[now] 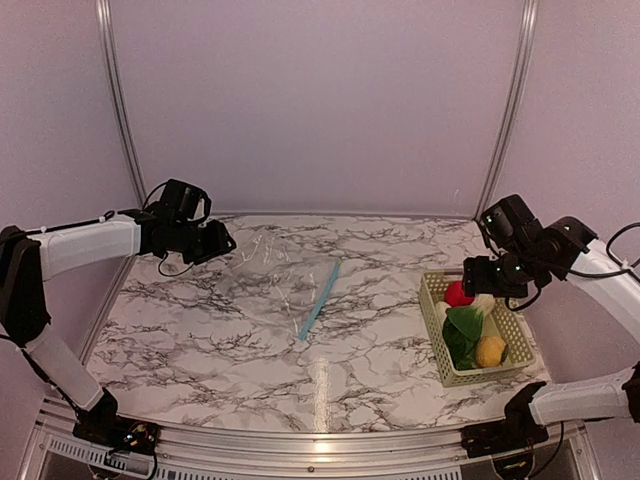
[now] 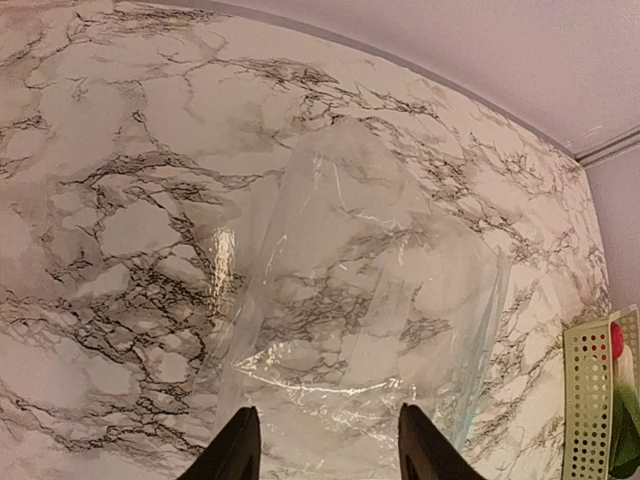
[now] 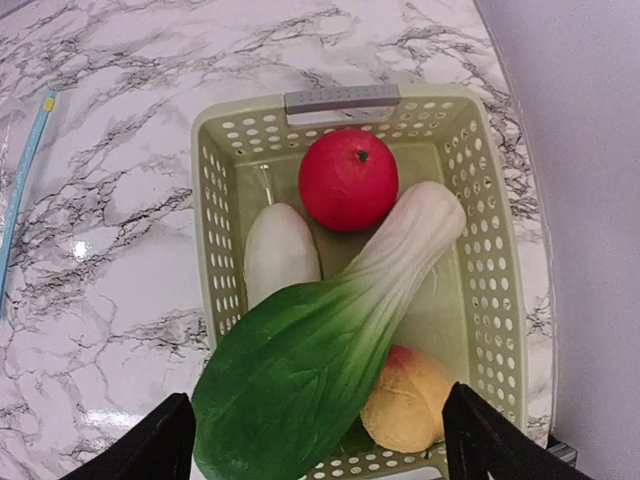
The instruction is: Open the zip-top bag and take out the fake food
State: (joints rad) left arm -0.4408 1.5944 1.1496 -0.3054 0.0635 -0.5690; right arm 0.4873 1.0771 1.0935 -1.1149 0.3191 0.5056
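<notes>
The zip-top bag (image 1: 278, 280) lies flat on the marble table, its light blue zipper strip (image 1: 320, 299) on the right edge; nothing shows inside it. In the left wrist view the bag (image 2: 370, 290) spreads just ahead of my left gripper (image 2: 325, 448), which is open and holds nothing. My left gripper (image 1: 215, 243) hovers at the bag's far left corner. The fake food lies in a pale green basket (image 3: 340, 101): a red fruit (image 3: 348, 180), a white oblong piece (image 3: 280, 252), a leafy vegetable (image 3: 330, 330) and a yellow-orange fruit (image 3: 412, 402). Above it my right gripper (image 3: 320, 440) stands wide open and empty.
The basket (image 1: 431, 318) sits near the table's right edge, under my right gripper (image 1: 490, 275). Pale walls with metal posts (image 1: 115, 110) close the back and sides. A metal rail (image 1: 320, 442) runs along the near edge between the arm bases.
</notes>
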